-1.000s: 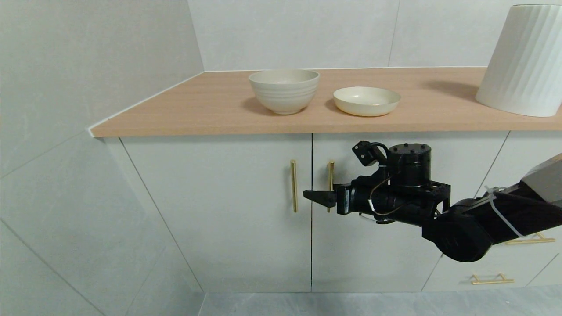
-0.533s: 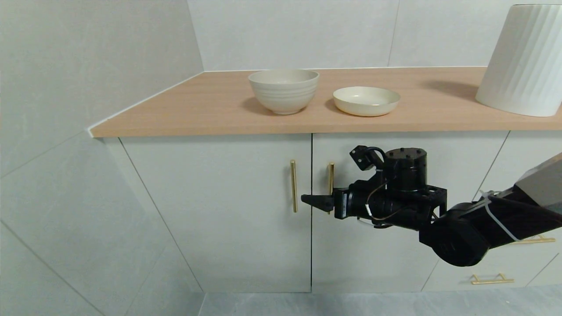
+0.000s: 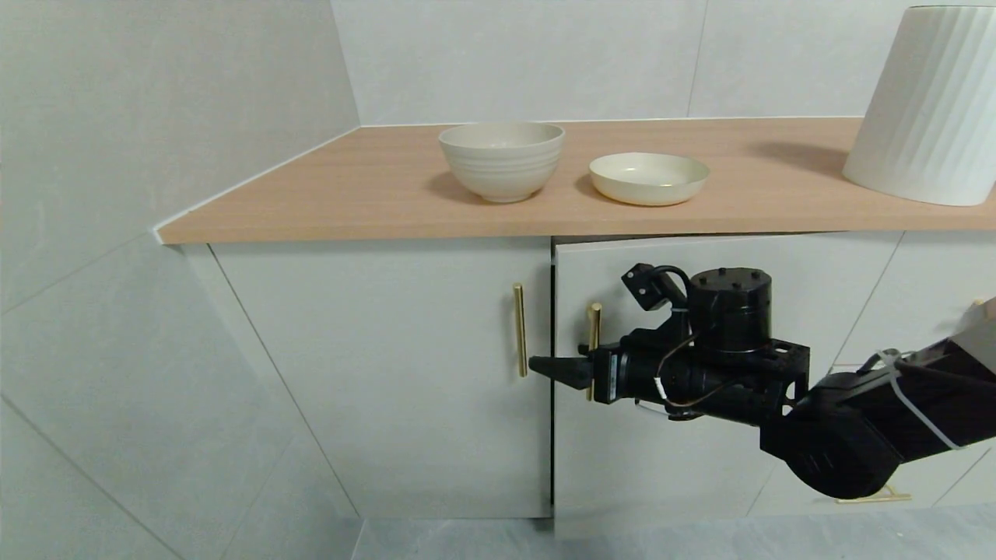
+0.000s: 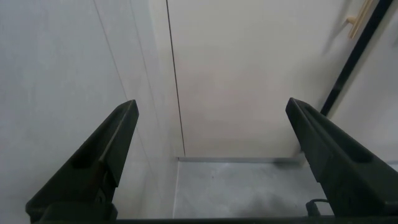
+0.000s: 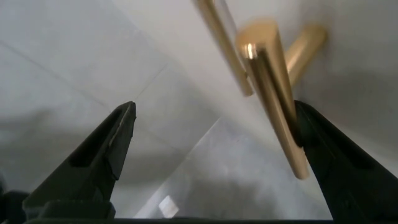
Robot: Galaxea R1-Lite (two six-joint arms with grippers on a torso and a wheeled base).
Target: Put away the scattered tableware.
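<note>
Where the head view looks down at the counter (image 3: 373, 194), one bowl (image 3: 502, 159) and one plate (image 3: 649, 177) stand on it, near each other but not touching, the bowl on the left. One white ribbed shade (image 3: 926, 109) stands well apart at the right end. Under the counter are two doors. The left door (image 3: 389, 373) is shut and the right door (image 3: 615, 467) is a little ajar. Each door carries one upright gold handle, the left handle (image 3: 518, 330) and the right handle (image 3: 594, 342). The right gripper (image 3: 548, 365) lies level across the lower part of the right handle, its tip just beside the left handle. The arm covers much of the right door.

As the left wrist view shows, the left gripper (image 4: 211, 107) is spread wide with nothing between its two fingers. It faces the left door and the grey floor (image 4: 236, 186).

In the right wrist view the right gripper's two fingers are spread apart. The right handle (image 5: 273, 99) stands between them, close against one finger (image 5: 336, 168), and the left handle lies behind.
</note>
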